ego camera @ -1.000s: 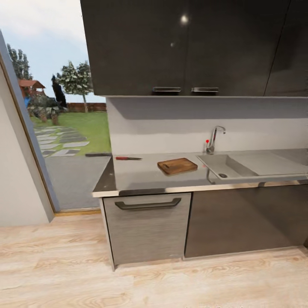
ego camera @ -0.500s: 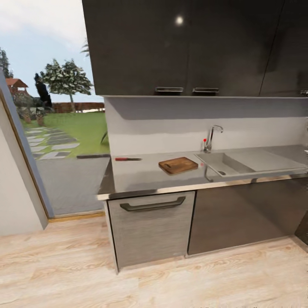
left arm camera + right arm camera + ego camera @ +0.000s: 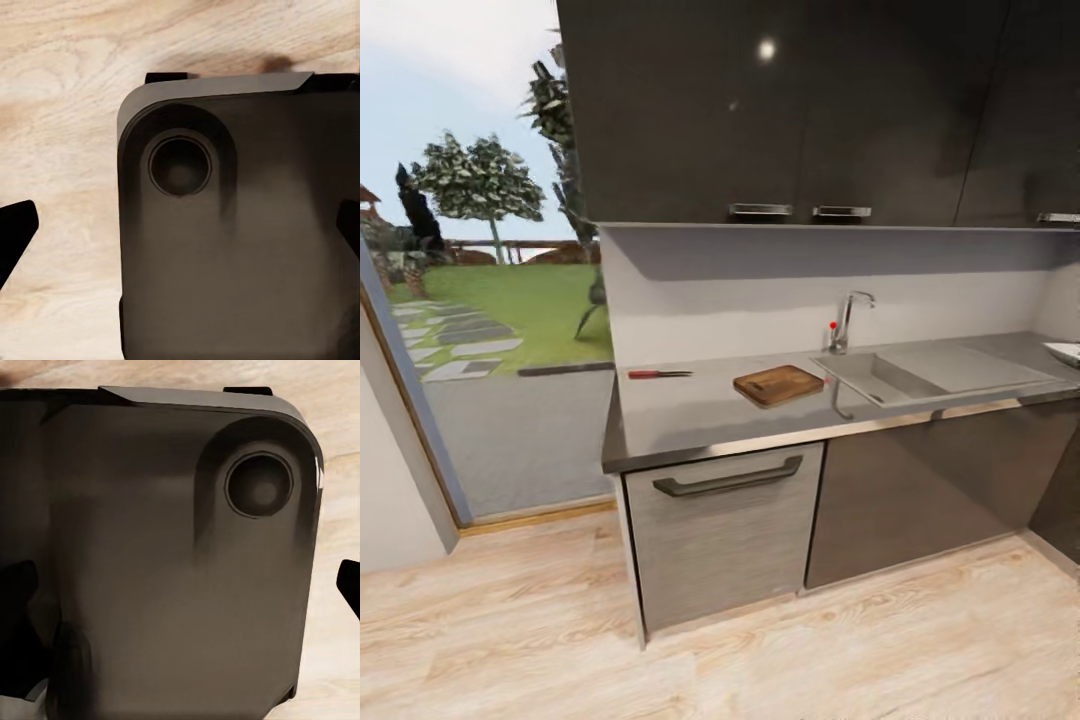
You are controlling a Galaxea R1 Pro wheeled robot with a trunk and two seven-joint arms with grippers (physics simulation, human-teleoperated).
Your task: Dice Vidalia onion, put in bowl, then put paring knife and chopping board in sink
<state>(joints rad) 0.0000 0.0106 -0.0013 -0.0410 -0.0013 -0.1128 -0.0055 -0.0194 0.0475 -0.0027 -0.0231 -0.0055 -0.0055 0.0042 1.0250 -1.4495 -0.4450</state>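
Observation:
On the grey countertop (image 3: 690, 412) lies the paring knife (image 3: 658, 374) with its red handle, near the left end. The brown chopping board (image 3: 779, 385) rests to its right, just beside the sink (image 3: 880, 378) with its metal tap (image 3: 846, 320). A white bowl (image 3: 1065, 352) peeks in at the far right edge of the counter. The Vidalia onion is hidden from here. In the wrist views my left gripper (image 3: 180, 232) and right gripper (image 3: 180, 585) hang open over my own dark base, with nothing between the fingers.
Dark wall cabinets (image 3: 810, 110) hang above the counter, and a drawer with a bar handle (image 3: 728, 478) sits below it. A large glass opening (image 3: 490, 330) to a garden lies to the left. Wooden floor (image 3: 760, 660) stretches between me and the cabinets.
The camera has moved and turned, so the counter sits differently in the picture and the bowl's edge has come into view at the right. Nothing on the counter has moved.

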